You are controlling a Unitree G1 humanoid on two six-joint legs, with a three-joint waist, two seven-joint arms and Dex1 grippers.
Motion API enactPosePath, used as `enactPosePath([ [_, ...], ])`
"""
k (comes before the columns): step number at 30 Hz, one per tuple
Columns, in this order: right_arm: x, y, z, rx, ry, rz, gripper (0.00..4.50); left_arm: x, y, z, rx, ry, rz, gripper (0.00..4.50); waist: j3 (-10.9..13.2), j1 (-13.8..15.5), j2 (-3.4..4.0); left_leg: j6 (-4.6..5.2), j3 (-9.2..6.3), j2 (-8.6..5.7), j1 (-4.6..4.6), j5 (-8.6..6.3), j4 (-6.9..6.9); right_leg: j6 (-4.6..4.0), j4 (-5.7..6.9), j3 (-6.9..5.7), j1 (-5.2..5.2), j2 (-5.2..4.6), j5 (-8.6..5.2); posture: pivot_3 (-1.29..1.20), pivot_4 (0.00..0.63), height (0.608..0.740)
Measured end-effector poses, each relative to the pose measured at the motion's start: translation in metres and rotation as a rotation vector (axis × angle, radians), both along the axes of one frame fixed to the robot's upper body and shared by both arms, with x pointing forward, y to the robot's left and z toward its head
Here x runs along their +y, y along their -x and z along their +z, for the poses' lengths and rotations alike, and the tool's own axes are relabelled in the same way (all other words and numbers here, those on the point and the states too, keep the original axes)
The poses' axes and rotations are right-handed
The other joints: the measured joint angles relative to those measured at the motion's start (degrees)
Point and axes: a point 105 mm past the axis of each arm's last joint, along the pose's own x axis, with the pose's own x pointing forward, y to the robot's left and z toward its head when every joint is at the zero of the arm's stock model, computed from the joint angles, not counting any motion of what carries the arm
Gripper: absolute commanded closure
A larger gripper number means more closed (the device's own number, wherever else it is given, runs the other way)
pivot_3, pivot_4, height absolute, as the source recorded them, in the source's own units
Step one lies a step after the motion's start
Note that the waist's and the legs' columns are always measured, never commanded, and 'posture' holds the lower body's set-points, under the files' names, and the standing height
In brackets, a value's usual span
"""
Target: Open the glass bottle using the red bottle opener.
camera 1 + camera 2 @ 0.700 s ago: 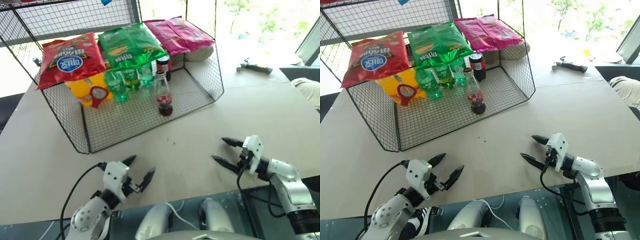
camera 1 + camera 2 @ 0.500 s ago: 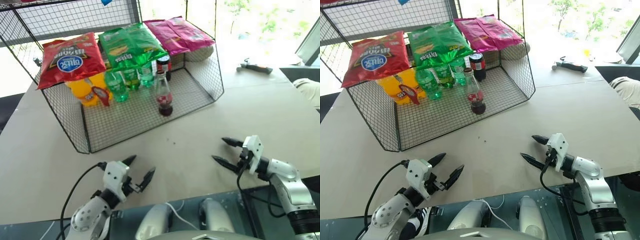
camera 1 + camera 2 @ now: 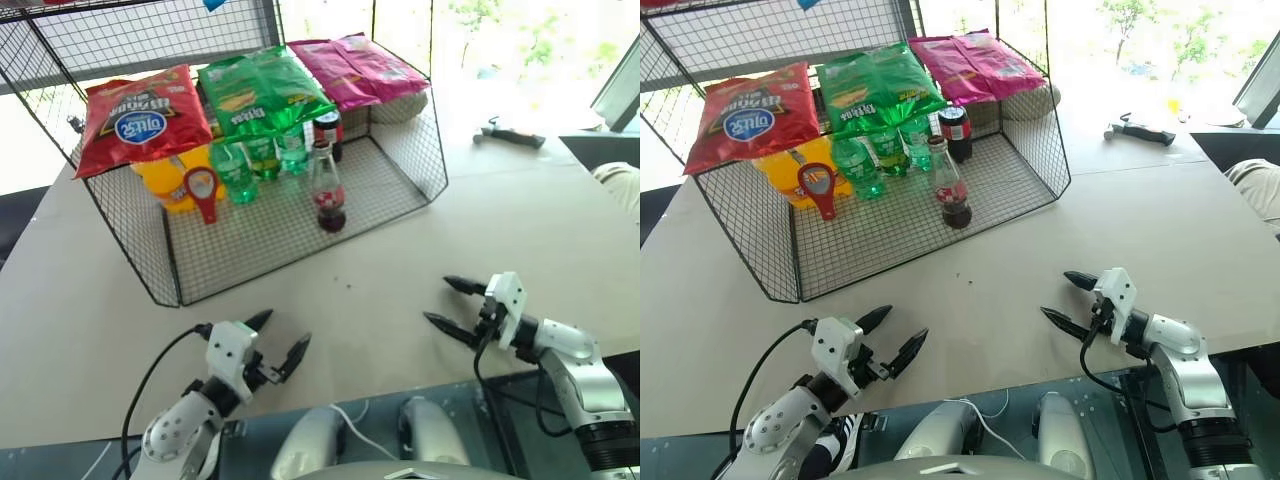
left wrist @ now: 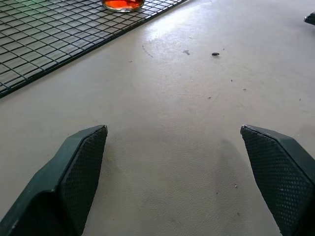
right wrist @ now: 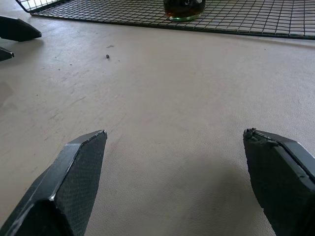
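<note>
Table (image 3: 450, 220): three green bottles (image 3: 260, 160)

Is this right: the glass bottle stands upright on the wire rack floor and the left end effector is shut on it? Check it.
Not quite. The glass bottle stands upright on the wire rack, but the left end effector is open and empty over the table, as the left eye view shows.

Perhaps a lab, wire rack (image 3: 400, 190) of snacks (bright window), plain table (image 3: 520, 220)

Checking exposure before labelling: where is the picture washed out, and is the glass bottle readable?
Eye views: window area behind the wire basket is blown out; the glass bottle reads clearly. Wrist views: table evenly lit, only the bottle's base visible.
</note>
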Motion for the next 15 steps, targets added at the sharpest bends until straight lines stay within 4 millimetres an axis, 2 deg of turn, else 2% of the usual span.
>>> enactPosePath([
  [11, 0.0013, 0.0004, -0.0006, -0.013, 0.018, 0.006, 0.06, 0.0002, -0.0001, 0.0001, 0.000, 0.000, 0.001, 0.00, 0.0, 0.0, 0.00, -0.01, 0.00, 0.00, 0.00, 0.00, 0.00, 0.00, 0.01, 0.00, 0.00, 0.00, 0.00, 0.00, 0.150, 0.740],
  [15, 0.0020, -0.0012, 0.0015, -0.029, 0.014, -0.009, 0.06, 0.0027, -0.0064, 0.0032, -0.019, 0.029, 0.043, 0.00, 0.0, 0.0, 0.00, -0.01, -0.01, 0.00, 0.00, 0.01, 0.00, 0.00, 0.02, 0.00, 0.00, 0.00, 0.00, 0.00, 0.150, 0.740],
])
